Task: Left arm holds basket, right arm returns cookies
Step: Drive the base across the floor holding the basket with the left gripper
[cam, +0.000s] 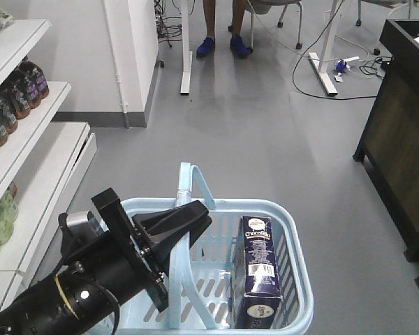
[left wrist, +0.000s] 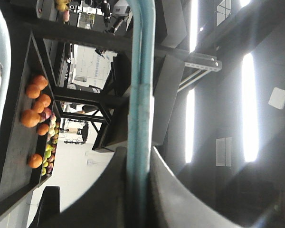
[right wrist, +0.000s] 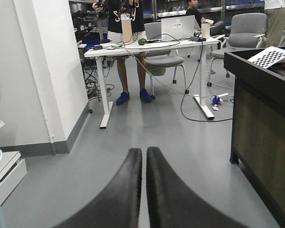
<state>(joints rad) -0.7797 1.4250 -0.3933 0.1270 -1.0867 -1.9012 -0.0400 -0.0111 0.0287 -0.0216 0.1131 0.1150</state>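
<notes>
the left arm [cam: 70, 296] reaches in from the lower left, black with a thin gold ring; its gripper [cam: 201, 213] is clamped on the raised handle [cam: 184, 183] of the light-blue basket [cam: 258, 204]; from the left wrist view the handle [left wrist: 141, 85] runs straight between the two dark fingers [left wrist: 111, 190], which press it from both sides; the basket sits low over the grey floor [cam: 265, 125], just beside the white shelves [cam: 35, 139] that carry dark bottles [cam: 17, 94]; i cannot tell whether it rests on the floor or hangs; the cookies [cam: 260, 265] stand upright inside the basket, in its right half, close against the right wall, with the white barcode panel showing; the right gripper [right wrist: 144, 151] is well apart from all this, pointing out over bare floor toward a white desk [right wrist: 147, 45]; its fingers lie squeezed together with only a thin slit between them and nothing held; a dark cabinet [cam: 398, 139] stands at the right; a person in blue shoes [cam: 223, 45] stands at the desk.
</notes>
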